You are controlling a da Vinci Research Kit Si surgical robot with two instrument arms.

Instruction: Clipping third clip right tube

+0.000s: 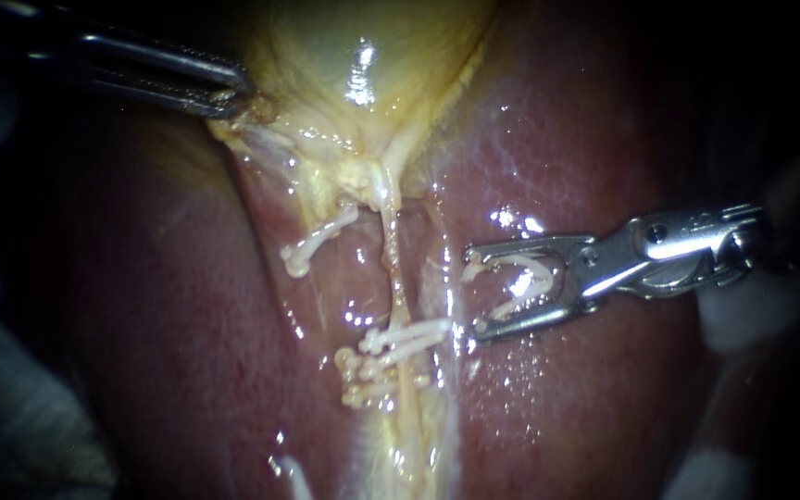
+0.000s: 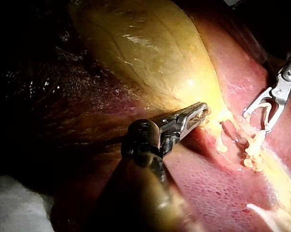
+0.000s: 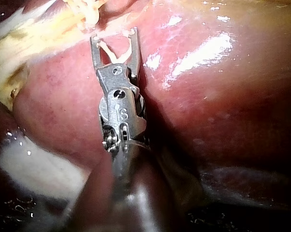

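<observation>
A thin yellowish tube [image 1: 393,264] runs down from the gallbladder [image 1: 363,56] over the liver [image 1: 585,139]. Two white clips [image 1: 400,341] sit across its lower part. Another white clip [image 1: 318,243] lies on a strand to its left. My right instrument [image 1: 474,290] comes in from the right, its jaws standing wide with a white clip [image 1: 522,281] seated between them, just right of the tube and apart from it. The same jaws show in the right wrist view [image 3: 114,36]. My left instrument [image 1: 233,93] is shut on the gallbladder's lower edge [image 2: 196,116].
Shiny red liver surface [image 3: 223,72] lies under and around my right instrument. White gauze [image 1: 733,324] shows at the right edge behind its shaft, and more pale cloth [image 2: 15,208] beside the left shaft. Yellow fatty tissue [image 1: 409,435] trails below the clips.
</observation>
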